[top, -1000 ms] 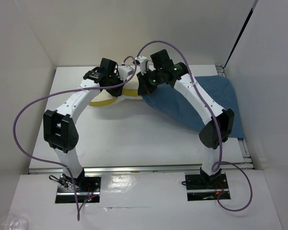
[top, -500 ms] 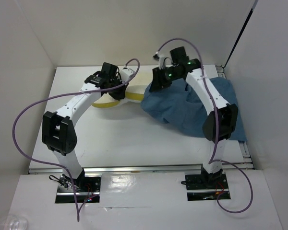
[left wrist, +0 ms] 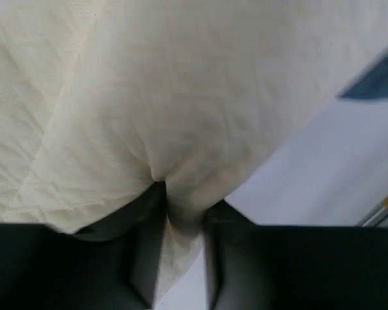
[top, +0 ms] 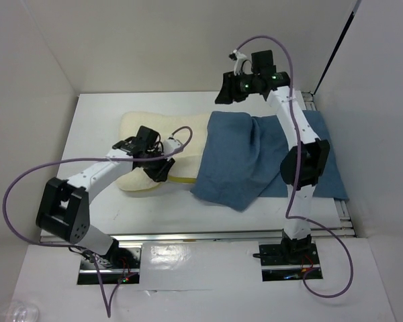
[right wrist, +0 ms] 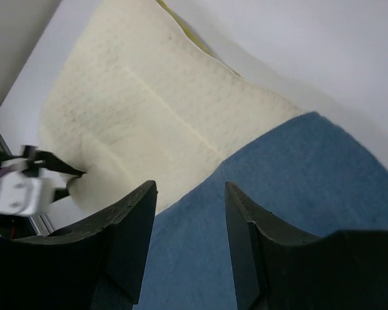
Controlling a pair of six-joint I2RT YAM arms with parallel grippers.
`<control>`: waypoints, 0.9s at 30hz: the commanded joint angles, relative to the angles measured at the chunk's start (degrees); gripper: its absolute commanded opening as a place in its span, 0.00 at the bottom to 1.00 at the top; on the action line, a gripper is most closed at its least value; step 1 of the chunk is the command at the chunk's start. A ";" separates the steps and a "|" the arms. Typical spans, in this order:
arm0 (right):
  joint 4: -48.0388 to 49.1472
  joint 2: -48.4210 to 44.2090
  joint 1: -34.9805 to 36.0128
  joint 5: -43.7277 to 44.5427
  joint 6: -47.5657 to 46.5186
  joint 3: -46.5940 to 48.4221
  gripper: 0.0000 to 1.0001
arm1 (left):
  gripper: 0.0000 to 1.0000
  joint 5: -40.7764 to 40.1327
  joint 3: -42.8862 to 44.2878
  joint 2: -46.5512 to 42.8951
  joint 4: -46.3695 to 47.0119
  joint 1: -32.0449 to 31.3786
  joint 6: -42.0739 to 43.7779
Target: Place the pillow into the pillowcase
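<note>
Textured cream pillow (top: pixel 161 124) (blue pillowcase (top: pixel 235 154) touching)

White-shelled arms (top: pixel 94 173), black joints (top: pixel 62 209), looping purple cables (top: pixel 263 38), green lights (top: pixel 244 85), black right gripper (right wrist: pixel 189 190).

Support: white table (top: pixel 154 215).
Left part: cream pillow (top: pixel 138 127), lying flat on the surface.
Right part: blue pillowcase (top: pixel 232 157), wrinkled and spread out, its left edge overlapping the pillow's right end.
</note>
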 commanded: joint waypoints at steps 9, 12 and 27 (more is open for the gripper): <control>0.67 20.22 3.32 12.43 4.21 7.31 0.54 | 0.71 -2.16 4.43 -15.19 0.04 -1.75 -0.16; 3.03 23.23 5.26 15.51 4.92 10.48 0.55 | 0.71 -5.24 6.10 -13.88 0.04 -2.28 -0.69; 2.25 8.66 11.77 13.06 -4.21 -16.72 0.00 | 0.84 -18.89 29.79 11.95 9.90 6.93 -10.70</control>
